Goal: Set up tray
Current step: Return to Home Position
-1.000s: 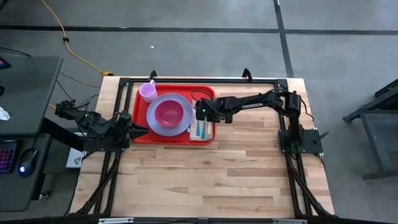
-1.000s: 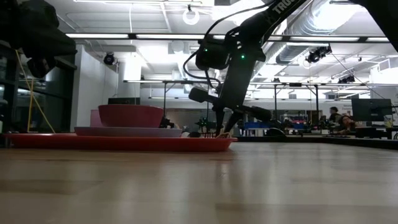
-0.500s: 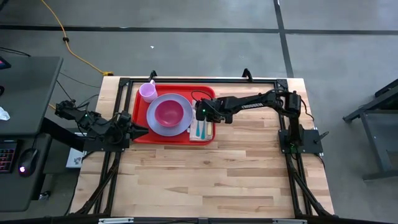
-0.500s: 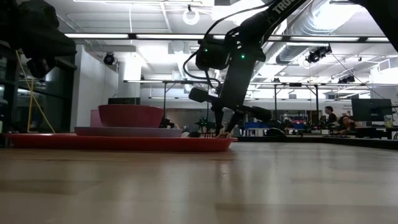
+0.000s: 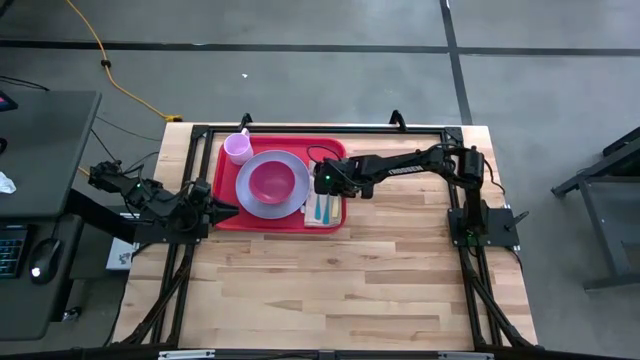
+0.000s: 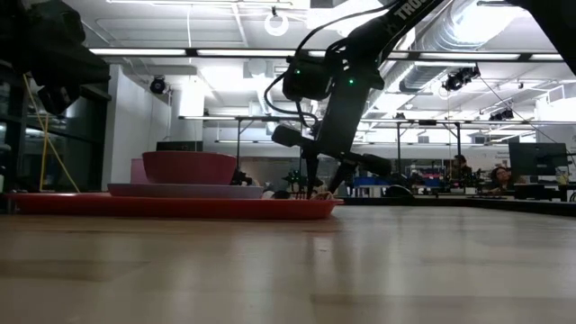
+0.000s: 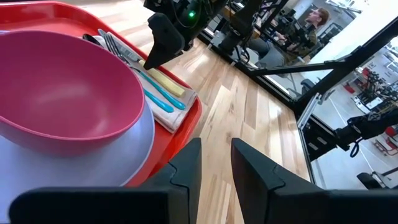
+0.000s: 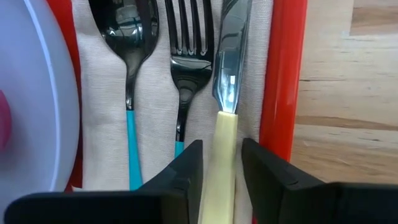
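Wood surface (image 5: 350, 290) carries the red tray (image 5: 285, 145) on its far half, toward the left. On the tray a plate (image 5: 272, 212) holds a pink bowl (image 5: 272, 182), and a cup (image 5: 238, 148) stands at the far left corner. At the tray's right end a napkin (image 8: 99, 112) bears spoon (image 8: 129, 37), fork (image 8: 186, 43) and knife (image 8: 229, 62) side by side. The right arm (image 5: 400, 165) reaches over them, its jaws spread, one on either side of the knife's yellow handle. The left arm (image 5: 150, 200) waits at the tray's left end, jaws slightly parted.
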`<action>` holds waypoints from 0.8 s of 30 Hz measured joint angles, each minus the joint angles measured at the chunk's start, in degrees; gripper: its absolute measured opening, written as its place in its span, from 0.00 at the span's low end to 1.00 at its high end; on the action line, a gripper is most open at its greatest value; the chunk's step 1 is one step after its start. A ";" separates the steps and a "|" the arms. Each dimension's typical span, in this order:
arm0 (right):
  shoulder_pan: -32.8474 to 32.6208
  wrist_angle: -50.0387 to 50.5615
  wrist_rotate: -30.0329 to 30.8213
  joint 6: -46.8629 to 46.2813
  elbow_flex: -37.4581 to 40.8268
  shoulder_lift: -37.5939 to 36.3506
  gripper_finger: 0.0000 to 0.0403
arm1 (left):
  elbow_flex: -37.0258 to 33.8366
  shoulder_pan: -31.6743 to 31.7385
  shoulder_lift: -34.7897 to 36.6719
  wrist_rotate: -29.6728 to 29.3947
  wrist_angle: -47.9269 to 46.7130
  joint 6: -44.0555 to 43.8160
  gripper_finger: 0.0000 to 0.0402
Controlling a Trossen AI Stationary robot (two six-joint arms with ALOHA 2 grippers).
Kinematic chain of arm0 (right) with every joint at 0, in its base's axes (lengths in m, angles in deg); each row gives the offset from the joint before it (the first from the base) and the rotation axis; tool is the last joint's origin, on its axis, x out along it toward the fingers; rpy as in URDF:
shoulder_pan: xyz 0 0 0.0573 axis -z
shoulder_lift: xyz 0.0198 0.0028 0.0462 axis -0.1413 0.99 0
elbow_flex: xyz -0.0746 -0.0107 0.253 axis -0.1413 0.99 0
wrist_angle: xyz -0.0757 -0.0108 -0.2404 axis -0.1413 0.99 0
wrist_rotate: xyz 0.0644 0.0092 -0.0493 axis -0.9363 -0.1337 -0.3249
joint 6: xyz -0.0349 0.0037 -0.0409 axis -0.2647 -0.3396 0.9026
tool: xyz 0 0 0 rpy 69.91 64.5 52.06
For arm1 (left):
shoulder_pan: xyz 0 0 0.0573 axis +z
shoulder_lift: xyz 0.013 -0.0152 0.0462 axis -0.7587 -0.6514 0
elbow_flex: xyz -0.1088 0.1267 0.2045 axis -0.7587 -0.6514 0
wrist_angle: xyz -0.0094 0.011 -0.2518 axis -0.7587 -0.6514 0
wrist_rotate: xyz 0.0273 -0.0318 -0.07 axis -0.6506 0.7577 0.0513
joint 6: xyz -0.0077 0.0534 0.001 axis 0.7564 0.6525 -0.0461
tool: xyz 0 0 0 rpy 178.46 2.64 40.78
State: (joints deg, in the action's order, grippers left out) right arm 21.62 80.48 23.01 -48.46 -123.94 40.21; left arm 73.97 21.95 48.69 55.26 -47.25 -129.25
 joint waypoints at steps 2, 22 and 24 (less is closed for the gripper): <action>0.00 -0.39 -0.19 0.04 0.00 0.00 0.22 | 0.00 -0.01 0.00 0.00 0.01 0.00 0.29; 0.00 13.78 2.91 4.82 -10.21 -0.59 0.20 | 0.00 -0.01 0.01 0.52 0.06 -0.02 0.29; 0.00 17.02 3.78 6.53 -12.59 -0.59 0.20 | 0.00 0.00 0.02 0.52 0.14 -0.22 0.29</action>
State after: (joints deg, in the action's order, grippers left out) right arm 21.62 97.50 26.80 -41.93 -136.53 39.62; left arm 73.97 21.95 48.71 55.78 -47.12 -129.47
